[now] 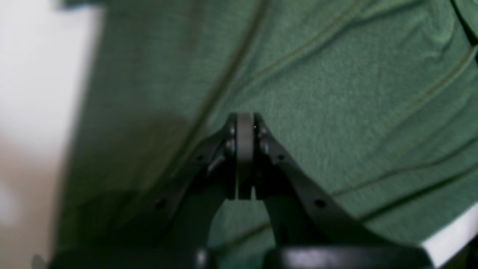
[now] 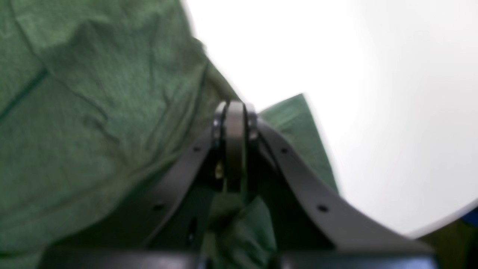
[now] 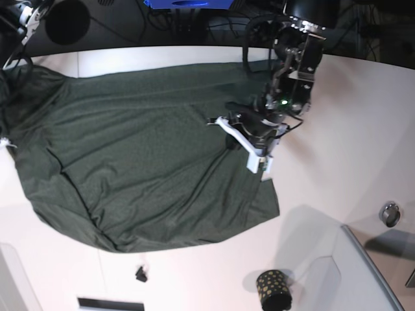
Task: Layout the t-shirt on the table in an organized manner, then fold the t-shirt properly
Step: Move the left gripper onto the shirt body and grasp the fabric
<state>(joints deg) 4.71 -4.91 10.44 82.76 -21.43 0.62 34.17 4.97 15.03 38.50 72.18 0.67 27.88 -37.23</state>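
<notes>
Starting at the left of your base view, the t-shirt (image 3: 142,162) lies spread over most of the white surface (image 3: 337,155), its left edge bunched up toward the far-left corner where dark robot hardware sits. The cloth is mostly flat, with long shallow creases and a curved lower hem facing the near edge. You cannot make out your right claw (image 2: 235,108) from the base view, but its wrist view shows the jaws pressed together with green fabric bunched between and below them, so it is closed on the t-shirt, next to bare white surface on the right of that view.

Just below the hem, a small black object (image 3: 140,275) rests on the surface, apart from the cloth. Moving right, your left claw (image 3: 249,133) hangs over the t-shirt's right-hand part, near its right edge. In its wrist view the pads (image 1: 244,149) meet with no gap, closed, and you cannot tell whether any cloth is caught; wrinkled green fabric fills the background.

Further right, a black gold-dotted cup (image 3: 273,289) stands near the front edge, beside a grey raised panel (image 3: 369,272), and a small metal ring-like object (image 3: 389,213) sits at the far right.
</notes>
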